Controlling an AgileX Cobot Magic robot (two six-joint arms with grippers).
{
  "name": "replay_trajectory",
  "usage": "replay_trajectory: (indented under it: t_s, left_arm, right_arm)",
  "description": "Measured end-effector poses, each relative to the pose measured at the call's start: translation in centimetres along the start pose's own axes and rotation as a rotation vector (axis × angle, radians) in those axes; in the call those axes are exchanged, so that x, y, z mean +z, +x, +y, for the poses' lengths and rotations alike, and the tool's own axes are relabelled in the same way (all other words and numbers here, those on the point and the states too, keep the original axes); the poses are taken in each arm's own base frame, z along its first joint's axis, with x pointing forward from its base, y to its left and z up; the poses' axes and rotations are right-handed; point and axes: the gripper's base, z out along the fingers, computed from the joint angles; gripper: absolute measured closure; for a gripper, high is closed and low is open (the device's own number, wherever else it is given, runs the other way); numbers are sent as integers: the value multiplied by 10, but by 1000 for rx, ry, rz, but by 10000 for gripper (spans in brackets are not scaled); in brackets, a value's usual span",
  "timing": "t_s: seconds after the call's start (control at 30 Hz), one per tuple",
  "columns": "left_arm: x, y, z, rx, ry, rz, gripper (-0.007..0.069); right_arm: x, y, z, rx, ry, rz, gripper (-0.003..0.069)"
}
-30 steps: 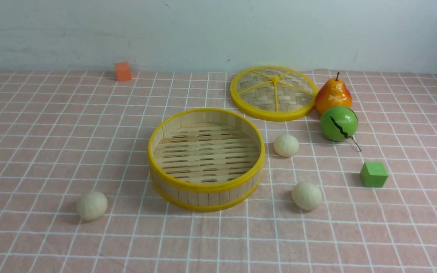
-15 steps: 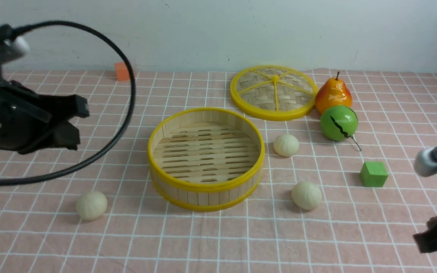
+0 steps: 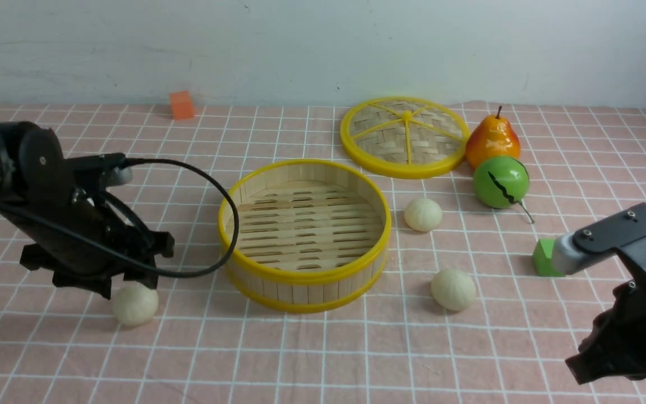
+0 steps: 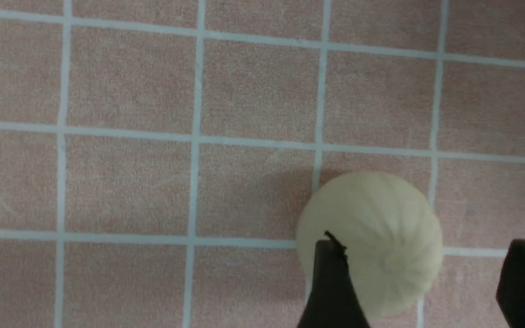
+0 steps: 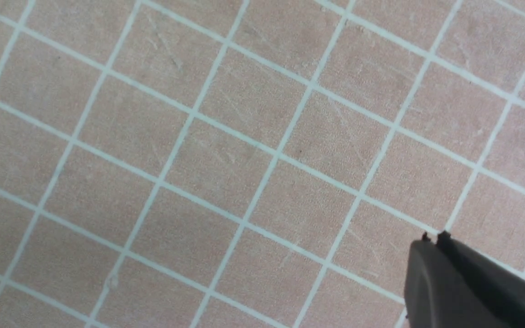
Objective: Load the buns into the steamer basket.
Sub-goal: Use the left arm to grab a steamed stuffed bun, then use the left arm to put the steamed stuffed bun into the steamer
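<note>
**A:** Pink checked cloth with white grid lines covers the bench (image 3: 323, 365), with a pale wall behind. How do the left jaws stand?

**B:** Spread wide, low over the nearest bun (image 3: 135, 306). The wrist camera shows it between the two dark fingers (image 4: 331, 287), close against one with a gap to the other.

**A:** So what does the grasp need?

**B:** I'd centre the jaws first, then sink until the tips pass the widest part, and close gently. The bun is round, cream-white, faintly pleated and looks smooth. Pinched off-centre, it would probably roll away.

**A:** And the target?

**B:** The steamer basket (image 3: 306, 276) sits near the left jaws, on the side toward the other arm. It is empty, with a slatted bamboo floor, an upright strip wall and glossy yellow rims. I'd carry the bun high enough to clear the rim.

**A:** The right jaws?

**B:** Pressed shut over bare cloth, holding nothing. The two other buns (image 3: 423, 214) (image 3: 453, 289) lie well apart from them, toward the basket.
</note>
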Motion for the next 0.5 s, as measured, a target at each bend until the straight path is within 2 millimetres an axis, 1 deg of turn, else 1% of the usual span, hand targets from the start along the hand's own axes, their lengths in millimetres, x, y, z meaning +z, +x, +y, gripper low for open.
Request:
replay_trajectory:
  t_s: [0.07, 0.13, 0.23, 0.27, 0.3, 0.33, 0.4, 0.43, 0.47, 0.5]
  left_arm:
    - [9, 0, 1, 4, -7, 6, 177]
    - [17, 0, 2, 6, -12, 18, 215]
    - [25, 1, 3, 5, -16, 32, 312]
    - [26, 1, 3, 5, -15, 28, 358]
    - [26, 0, 3, 5, -15, 26, 389]
    - [23, -4, 1, 2, -11, 25, 487]
    - [16, -10, -3, 7, -3, 30, 594]
    - [15, -10, -5, 10, -2, 32, 601]
    - [10, -13, -9, 19, 3, 35, 622]
    - [3, -19, -16, 36, 13, 24, 626]
  right_arm:
    - [0, 0, 0, 0, 1, -5, 661]
    - [0, -1, 0, 0, 1, -9, 661]
    - [0, -1, 0, 0, 2, -15, 659]
    - [0, -1, 0, 1, 2, -16, 659]
    - [0, -1, 0, 1, 2, -16, 659]
    - [0, -2, 0, 1, 2, -20, 659]
    - [0, -2, 0, 1, 3, -26, 659]
    - [0, -2, 0, 1, 3, -26, 659]
    - [0, -3, 0, 1, 4, -31, 659]
    - [0, -3, 0, 1, 4, -36, 659]
